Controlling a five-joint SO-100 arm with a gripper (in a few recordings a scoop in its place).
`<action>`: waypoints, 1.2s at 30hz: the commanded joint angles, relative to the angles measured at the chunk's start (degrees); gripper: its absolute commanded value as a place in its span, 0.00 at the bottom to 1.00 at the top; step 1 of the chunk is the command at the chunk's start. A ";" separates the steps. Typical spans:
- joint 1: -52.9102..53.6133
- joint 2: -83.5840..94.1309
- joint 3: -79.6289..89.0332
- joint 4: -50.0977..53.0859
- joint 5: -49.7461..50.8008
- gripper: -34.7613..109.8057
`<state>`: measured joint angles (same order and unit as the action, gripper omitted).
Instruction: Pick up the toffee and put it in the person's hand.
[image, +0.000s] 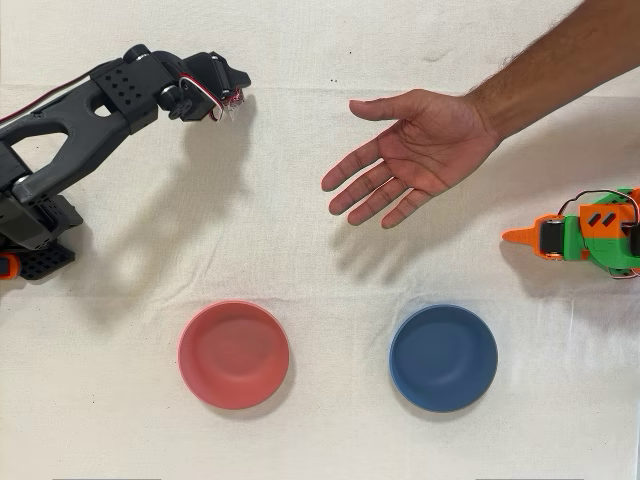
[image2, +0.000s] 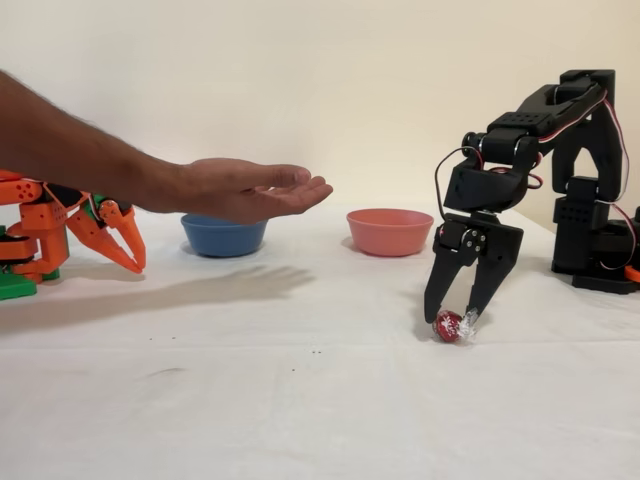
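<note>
The toffee (image2: 447, 326), a small red sweet in shiny crinkled wrapper, sits at table level between the black gripper's (image2: 450, 320) two fingertips. The fingers point down and stand open around it, not yet closed on it, with its silver tail against the right finger. From overhead, the gripper (image: 233, 103) is at the upper left and a bit of red and silver toffee (image: 231, 99) shows at its tip. The person's hand (image: 415, 152) hovers palm up, fingers spread, right of the gripper in the overhead view. In the fixed view the hand (image2: 245, 188) floats above the table at the left.
A pinkish-red bowl (image: 234, 354) and a blue bowl (image: 443, 357) stand near the front edge in the overhead view. The idle orange arm (image: 585, 235) rests at the right edge. The black arm's base (image: 30, 235) stands at the left.
</note>
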<state>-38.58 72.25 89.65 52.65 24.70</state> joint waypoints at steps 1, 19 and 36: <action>-0.88 3.60 0.88 -0.88 1.49 0.40; -0.62 1.76 3.60 -4.48 3.96 0.39; 0.88 0.00 2.46 -4.13 7.29 0.35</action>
<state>-37.97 70.93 93.60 47.64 30.76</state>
